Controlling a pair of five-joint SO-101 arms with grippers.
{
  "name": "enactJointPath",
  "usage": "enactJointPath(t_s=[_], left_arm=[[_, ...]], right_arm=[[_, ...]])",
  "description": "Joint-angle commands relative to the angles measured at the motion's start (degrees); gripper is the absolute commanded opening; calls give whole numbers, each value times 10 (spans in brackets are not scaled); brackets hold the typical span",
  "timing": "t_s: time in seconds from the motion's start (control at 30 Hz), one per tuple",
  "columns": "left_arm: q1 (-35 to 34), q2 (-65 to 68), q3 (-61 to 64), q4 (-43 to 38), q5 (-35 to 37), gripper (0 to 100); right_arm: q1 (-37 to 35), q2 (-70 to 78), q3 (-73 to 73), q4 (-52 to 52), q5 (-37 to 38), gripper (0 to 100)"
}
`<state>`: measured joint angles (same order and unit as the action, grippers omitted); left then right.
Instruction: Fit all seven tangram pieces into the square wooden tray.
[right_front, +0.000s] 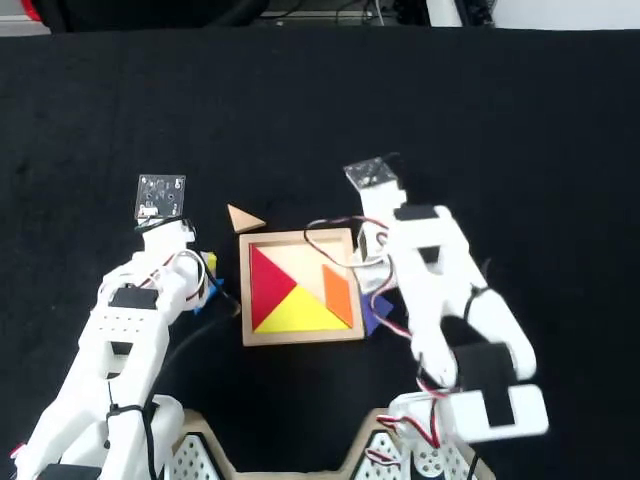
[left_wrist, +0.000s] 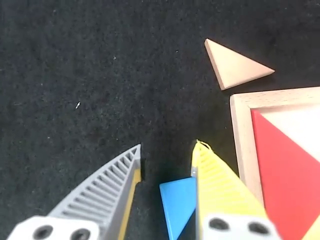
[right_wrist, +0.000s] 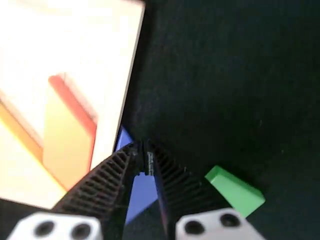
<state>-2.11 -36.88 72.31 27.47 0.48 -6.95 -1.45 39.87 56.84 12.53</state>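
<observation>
One flat blue wooden triangle (left_wrist: 176, 202) lies between the spread fingers of the left gripper (left_wrist: 168, 145); right gripper (right_wrist: 143, 150) closed. Likely light, rigid: pinch its edges.

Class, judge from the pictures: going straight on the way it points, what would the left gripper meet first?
Probably only the black cloth. The left gripper has the blue piece between its open jaws; the wooden triangle lies off its line.

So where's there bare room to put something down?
The table beyond the tray and wooden triangle is bare; so is the tray floor between red piece and orange piece. Crowded beside the tray: left gripper, right gripper.
</observation>
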Motion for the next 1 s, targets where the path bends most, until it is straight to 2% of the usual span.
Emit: enactJointPath(t_s=[0.0, 0.17, 0.37, 0.53, 0.7, 0.87, 0.97], left_arm=[[3, -7, -4, -6, -1, 173], [3, -7, -4, -7, -1, 173], [4, -7, -4, -8, -1, 173], [3, -7, -4, -8, -1, 173], [3, -7, -4, -8, -1, 173], [3, -7, -4, -7, -1, 173], [3, -7, -4, -7, -1, 173]], right_arm=[[9, 17, -62, 8, 3, 12], [31, -26, -96, 129, 9, 11], [10, -174, -3, 222, 148, 11], [5, -263, 97, 229, 222, 11], [2, -273, 126, 216, 236, 11], [-66, -273, 141, 216, 291, 11], [-111, -276, 152, 211, 298, 11]])
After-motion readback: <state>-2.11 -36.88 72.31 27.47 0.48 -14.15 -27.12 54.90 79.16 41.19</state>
